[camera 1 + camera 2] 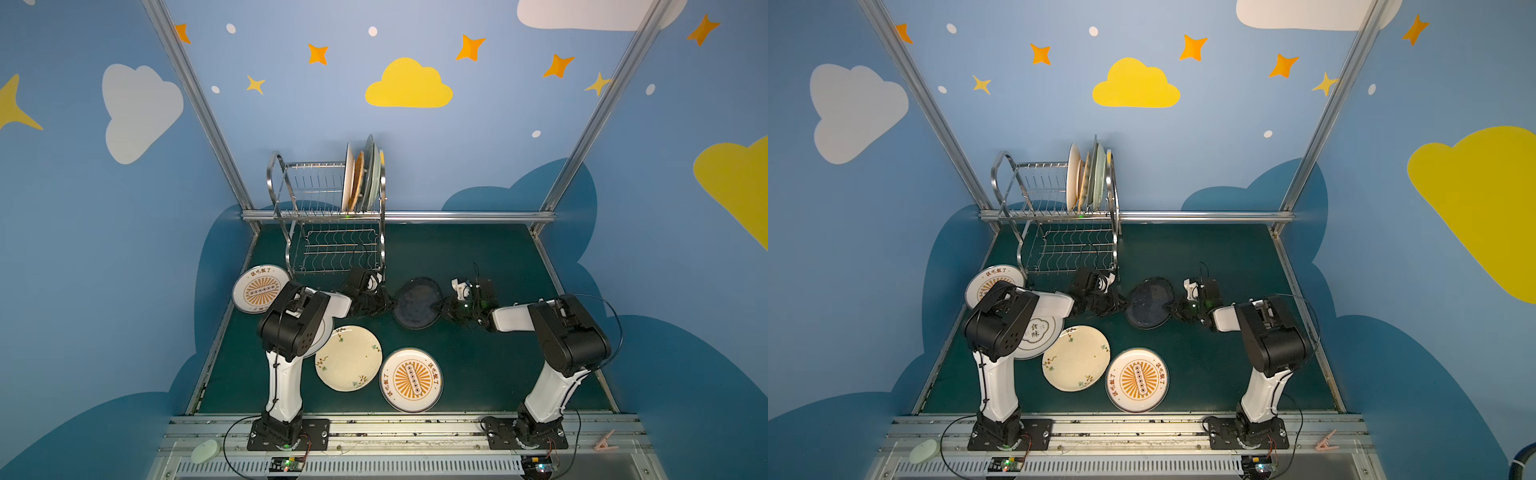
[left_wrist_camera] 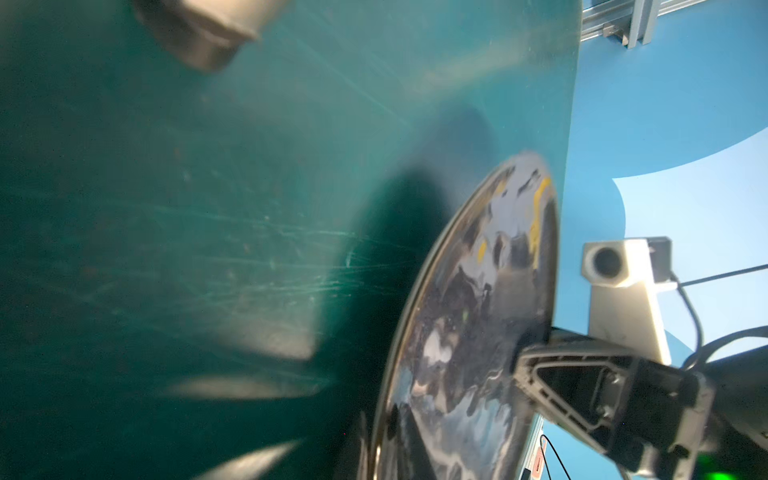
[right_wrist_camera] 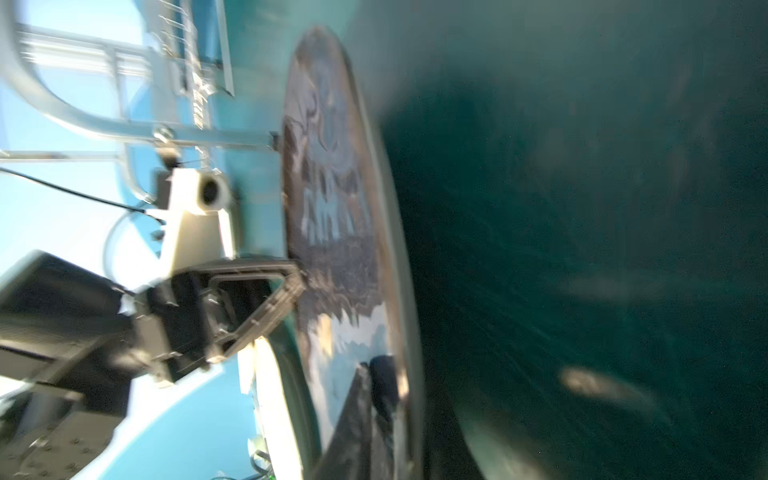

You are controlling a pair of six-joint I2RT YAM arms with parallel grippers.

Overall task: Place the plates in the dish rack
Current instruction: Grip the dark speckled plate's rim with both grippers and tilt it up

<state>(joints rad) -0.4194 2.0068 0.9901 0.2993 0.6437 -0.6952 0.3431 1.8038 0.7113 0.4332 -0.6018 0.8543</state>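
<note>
A black plate (image 1: pixel 417 302) (image 1: pixel 1150 303) lies mid-table, in front of the dish rack (image 1: pixel 328 208). My left gripper (image 1: pixel 388 305) is shut on its left rim, and my right gripper (image 1: pixel 438 307) is shut on its right rim. In the left wrist view the black plate (image 2: pixel 478 311) stands clear of the mat, over its own shadow. In the right wrist view the plate (image 3: pixel 332 208) is blurred. Several plates (image 1: pixel 361 174) stand upright at the right end of the rack's upper tier. Flat on the mat are two orange-sunburst plates (image 1: pixel 259 289) (image 1: pixel 410 380), a cream floral plate (image 1: pixel 348 357) and an emblem plate (image 1: pixel 1038 332) under my left arm.
The rack's lower shelf (image 1: pixel 340 249) holds nothing, and the left slots of its upper tier are bare. Aluminium frame posts (image 1: pixel 548 208) bound the green mat. A pale green oval object (image 1: pixel 205 451) and a pink clip (image 1: pixel 604 441) lie on the front rail.
</note>
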